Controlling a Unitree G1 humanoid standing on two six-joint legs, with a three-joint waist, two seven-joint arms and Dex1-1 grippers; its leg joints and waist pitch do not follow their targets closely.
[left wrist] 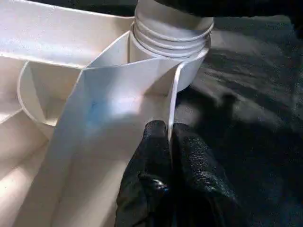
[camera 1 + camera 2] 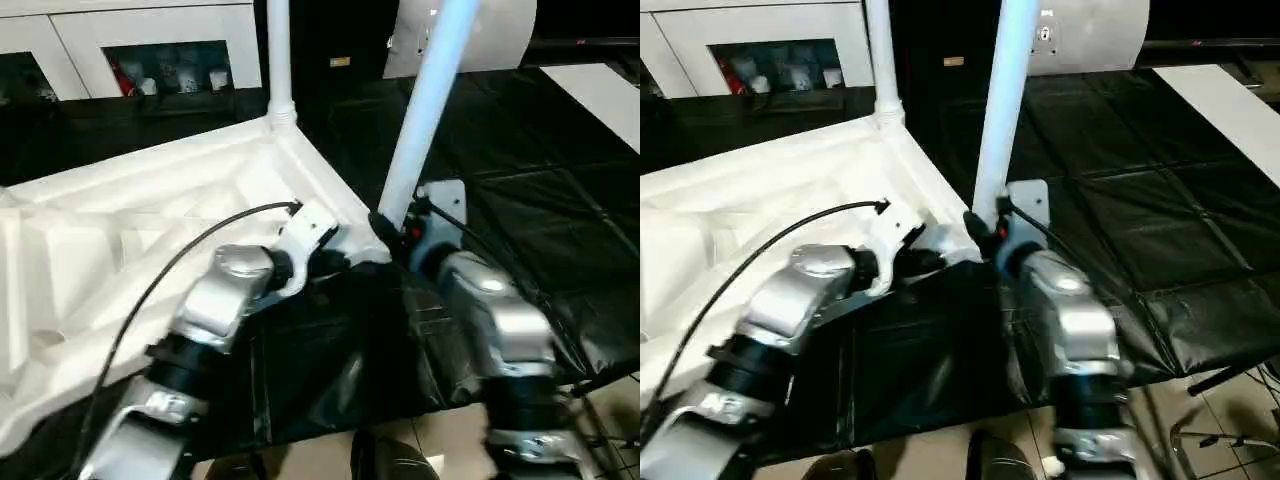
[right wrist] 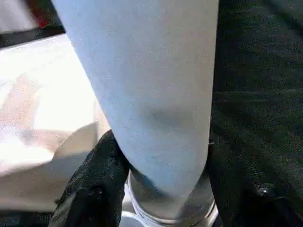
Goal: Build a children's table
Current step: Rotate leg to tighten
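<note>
White plastic top (image 2: 150,230) lies underside up on the black mat (image 2: 520,200), one leg (image 2: 278,60) already upright in its far corner; my right gripper (image 3: 156,189) clamps a second leg (image 2: 425,110) at the near corner socket (image 1: 189,71), judging by its visible threads not yet home. My left wrist view shows those threads and my left gripper (image 1: 169,137) pinching the rim (image 1: 171,101); head views show the rest.

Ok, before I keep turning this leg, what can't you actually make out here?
- Head views: the near leg runs off the top edge, so its upper end is unseen.
- Left wrist view: how deep its threads sit in the corner socket; the socket wall hides them.
- Head views: the tabletop is cut off at the left.
</note>
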